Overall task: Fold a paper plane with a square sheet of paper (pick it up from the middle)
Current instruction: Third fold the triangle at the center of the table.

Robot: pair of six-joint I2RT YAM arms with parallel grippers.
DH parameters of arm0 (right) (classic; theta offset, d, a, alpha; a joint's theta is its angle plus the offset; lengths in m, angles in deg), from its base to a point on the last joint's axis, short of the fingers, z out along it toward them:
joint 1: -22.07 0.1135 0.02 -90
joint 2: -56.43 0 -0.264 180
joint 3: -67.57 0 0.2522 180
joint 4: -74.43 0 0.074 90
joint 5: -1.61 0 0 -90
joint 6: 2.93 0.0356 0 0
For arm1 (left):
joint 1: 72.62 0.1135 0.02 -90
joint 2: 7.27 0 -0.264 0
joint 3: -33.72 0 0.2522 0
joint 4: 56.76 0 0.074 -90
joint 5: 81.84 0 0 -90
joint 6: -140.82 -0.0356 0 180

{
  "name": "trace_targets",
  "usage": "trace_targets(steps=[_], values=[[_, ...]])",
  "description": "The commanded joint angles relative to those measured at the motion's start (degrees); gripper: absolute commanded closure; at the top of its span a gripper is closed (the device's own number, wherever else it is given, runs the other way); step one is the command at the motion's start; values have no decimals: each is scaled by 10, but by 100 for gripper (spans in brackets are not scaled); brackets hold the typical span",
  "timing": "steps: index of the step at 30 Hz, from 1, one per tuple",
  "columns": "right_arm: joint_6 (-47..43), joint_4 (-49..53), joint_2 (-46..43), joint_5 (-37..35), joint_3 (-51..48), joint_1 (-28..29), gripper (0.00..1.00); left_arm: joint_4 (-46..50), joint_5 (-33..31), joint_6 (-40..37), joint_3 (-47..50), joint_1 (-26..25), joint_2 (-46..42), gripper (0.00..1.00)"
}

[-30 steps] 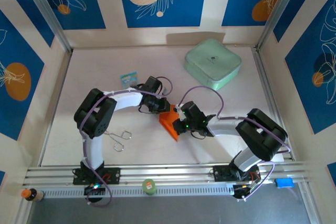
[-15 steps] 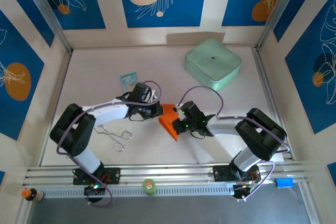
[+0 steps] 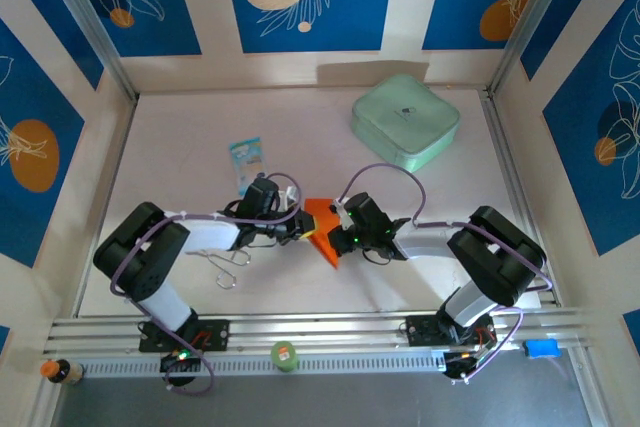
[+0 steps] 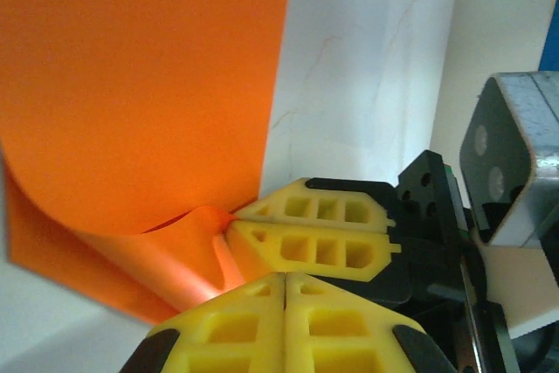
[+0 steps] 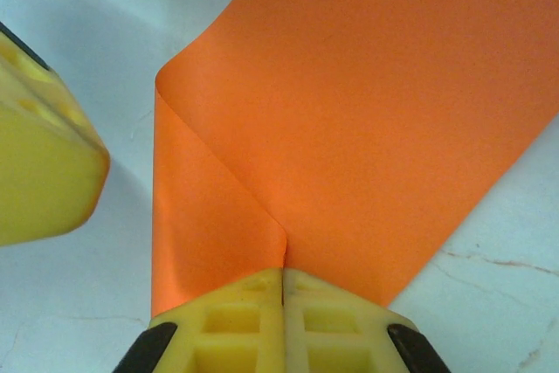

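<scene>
Folding is looking barely started: thin bright orange square sheet of paper (image 3: 320,214) is lying mid-table between the arms, right gripper (image 5: 282,272) is pinching one curled-over flap, left gripper (image 4: 285,279) is sitting clenched beside that fold, most creases remaining.

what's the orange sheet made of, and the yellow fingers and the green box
Sheet: thin matte paper, judging by its soft curl and folded edge. Fingers: probably moulded plastic, dull yellow, with square recesses. Box: perhaps plastic, smooth mint-green with rounded corners; too distant to be sure.
</scene>
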Motion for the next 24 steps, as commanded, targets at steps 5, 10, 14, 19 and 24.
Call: trace_targets(steps=[5,10,14,19,24], values=[[8,27,5,3,-4,1,100,-15,26,10,-19,-13,39,100],[8,28,3,3,-5,1,100,-4,23,4,-30,-21,49,100],[8,30,2,3,-5,1,100,-3,25,-3,-34,-24,53,100],[7,30,3,2,-4,1,100,54,6,-27,-45,-26,57,100],[7,30,2,2,-4,1,100,101,-17,-51,-47,-26,60,100]])
